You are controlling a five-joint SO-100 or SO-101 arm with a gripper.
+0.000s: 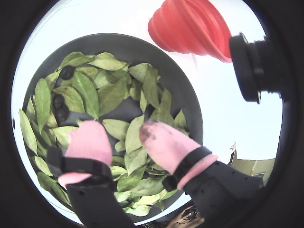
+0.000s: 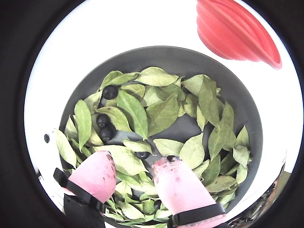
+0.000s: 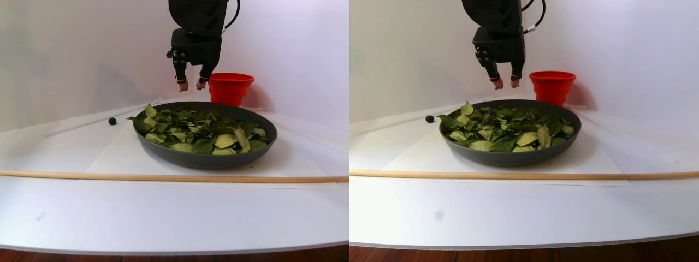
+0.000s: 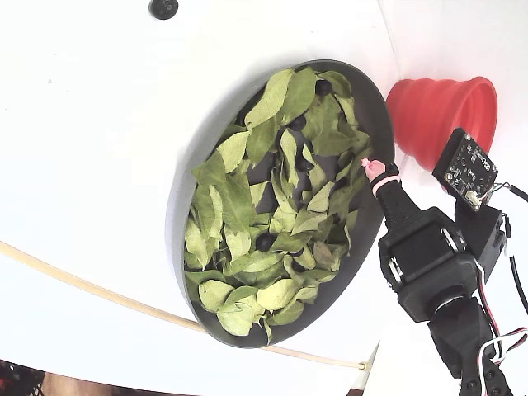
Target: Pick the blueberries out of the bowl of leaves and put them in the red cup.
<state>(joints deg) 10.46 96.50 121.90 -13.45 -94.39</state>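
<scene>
Here's the gripper point(image 3: 189, 85) hanging above the far side of the bowl of leaves point(image 3: 164, 154), clear of the greenery in the stereo pair view, and its two pink-capped fingers point(image 1: 89, 140) are spread moderately apart with nothing between them. Look at the right-hand fingertip in a wrist view: dark smudges on the pink cap. Down in the bowl, the blueberries point(image 2: 110, 91) show up dark among the leaves: one near the upper left of the pile, two more point(image 2: 103, 127) huddled together just below it, and another point(image 2: 142, 155) peeking out from under a leaf right between the fingers in that wrist view. The fixed view picks out a berry point(image 4: 264, 241) near the middle of the bowl too. One stray berry point(image 3: 112, 120) sits on the white desk point(image 3: 164, 218), outside the bowl. The red cup point(image 3: 230, 87) stands upright just behind the bowl, close to its rim. A thin wooden rod point(image 3: 164, 177) lies across the desk in front of the bowl.
</scene>
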